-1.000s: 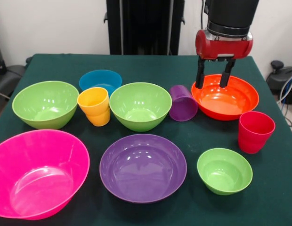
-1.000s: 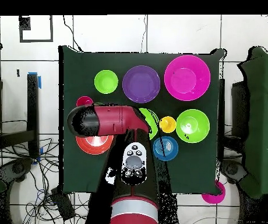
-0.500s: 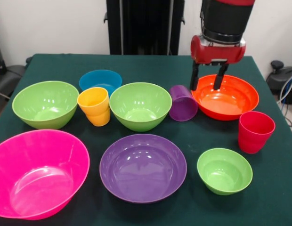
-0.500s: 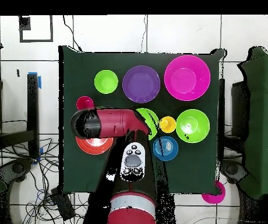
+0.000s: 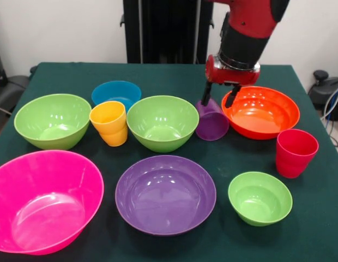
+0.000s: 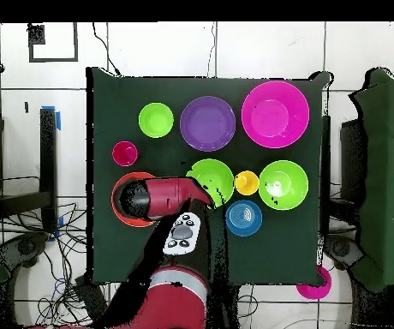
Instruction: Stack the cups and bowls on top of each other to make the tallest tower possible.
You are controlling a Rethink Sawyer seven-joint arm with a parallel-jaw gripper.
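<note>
We see a dark green table before a pale wall, with a black column behind; from overhead it stands on a tiled white floor strewn with cables. Nothing is stacked: every piece sits apart on the cloth. The purple cup lies tilted between the middle lime green bowl and the orange-red bowl. The yellow-orange cup stands before the blue bowl; the red cup stands upright near the small green bowl. All are glossy plastic. The gripper hangs just above the purple cup's far rim, fingers spread and holding nothing.
</note>
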